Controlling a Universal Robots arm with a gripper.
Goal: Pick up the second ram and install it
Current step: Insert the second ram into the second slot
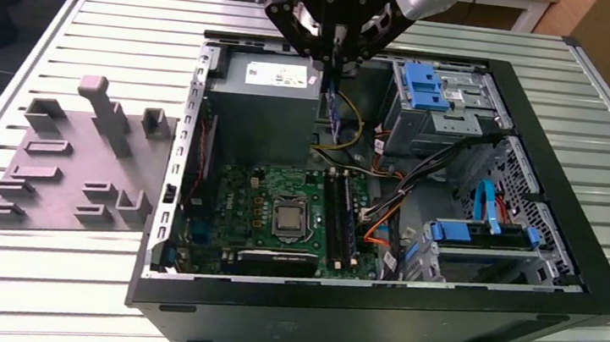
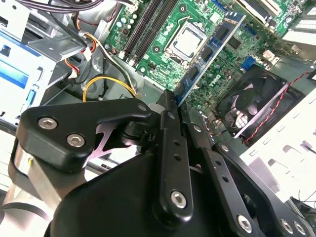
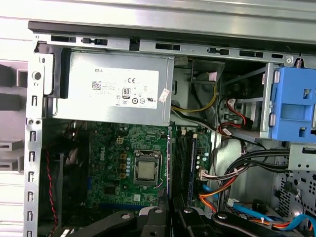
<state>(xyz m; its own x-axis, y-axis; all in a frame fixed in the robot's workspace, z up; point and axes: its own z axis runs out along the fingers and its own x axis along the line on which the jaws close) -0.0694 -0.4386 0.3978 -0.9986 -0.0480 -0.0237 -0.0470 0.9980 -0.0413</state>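
One slim blue-green second ram (image 2: pixel 210 54) in gripper (image 2: pixel 170 101)

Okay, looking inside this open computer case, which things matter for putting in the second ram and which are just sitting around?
Part of the job:
- second ram, clamped edge-on in the gripper, above the case
- black memory slots on the motherboard

Just there:
- power supply
- processor socket
- case fan
- blue drive brackets
- grey holder block beside the case

Arm overhead, claw (image 1: pixel 334 57) pointing down, clamped
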